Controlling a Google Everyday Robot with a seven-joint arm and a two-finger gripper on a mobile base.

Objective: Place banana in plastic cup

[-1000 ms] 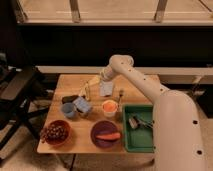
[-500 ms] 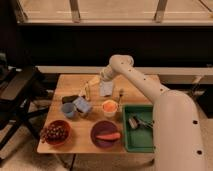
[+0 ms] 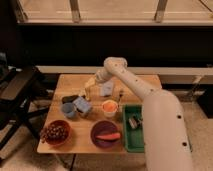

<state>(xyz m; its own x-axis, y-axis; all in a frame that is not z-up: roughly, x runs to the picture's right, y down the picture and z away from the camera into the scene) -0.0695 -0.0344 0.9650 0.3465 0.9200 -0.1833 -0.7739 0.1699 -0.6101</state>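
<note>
— Listing near to far, please: what is laid out, and where is the banana?

— Along the worktop's (image 3: 67, 85) near edge a red bowl (image 3: 55, 132) of grapes, a purple bowl (image 3: 106, 135) with an orange piece and a green tray (image 3: 131, 134) are seen. Just behind, left of centre, the plastic cup (image 3: 68, 110) stands upright, with a light-blue block (image 3: 82, 105) just beside it. Farther back the end effector is seen, over the left-rear worktop and not yet above the cup. Whether the banana is actually clamped there cannot be told.

— Handling?

— It is judged light, smooth-skinned and curved, so slip or roll is expected, and bruising if it is squeezed hard. A hold at mid-length, across the narrow width, is advised. End-first entry is called for, since the cup mouth is small. The cup looks light too, so tipping is likely if the rim is nudged.
</note>
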